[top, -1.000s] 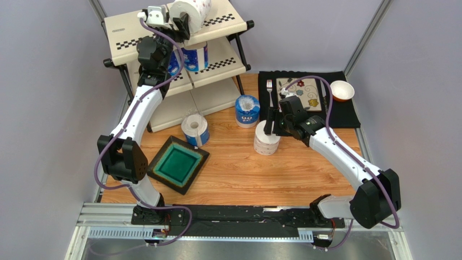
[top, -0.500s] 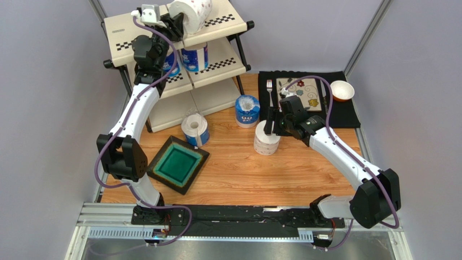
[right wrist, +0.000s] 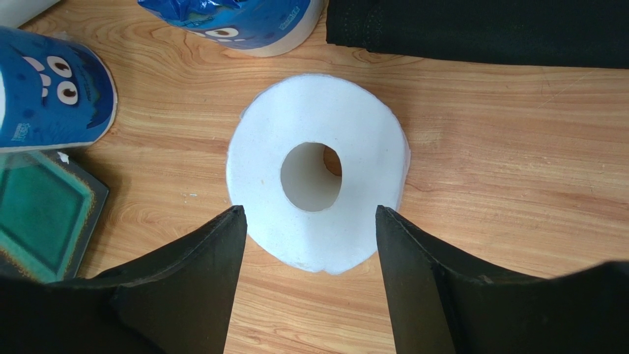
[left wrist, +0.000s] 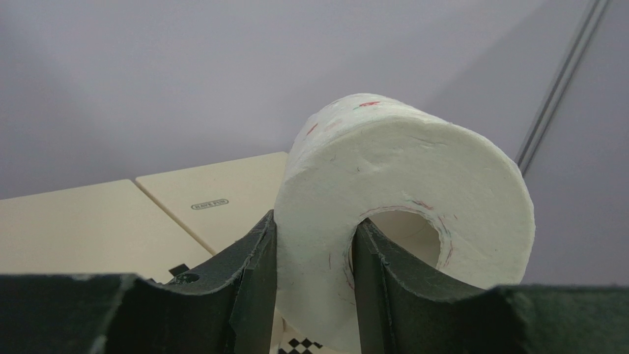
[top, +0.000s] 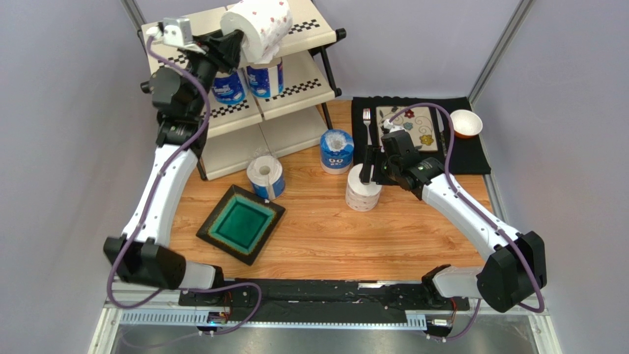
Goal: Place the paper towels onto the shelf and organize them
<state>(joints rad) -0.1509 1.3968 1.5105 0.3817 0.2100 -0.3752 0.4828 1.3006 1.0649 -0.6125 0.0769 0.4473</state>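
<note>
So the left gripper (top: 221, 46) is pinching a white, red-speckled paper roll (top: 260, 26) by its wall, one finger inside the core. It holds the roll tilted over the top panel of the cream, checkered-trim shelf (top: 317, 40), probably to take it away. The right gripper (right wrist: 310, 214) is spread around a print-sided white roll (right wrist: 317, 140) that stands on the wooden table (top: 413, 236), lined up for a grab. The shelf's middle tier holds two blue-wrapped rolls (top: 264, 77).

White arms (top: 166, 184), black joints (top: 509, 269), purple cables (top: 426, 105)
</note>
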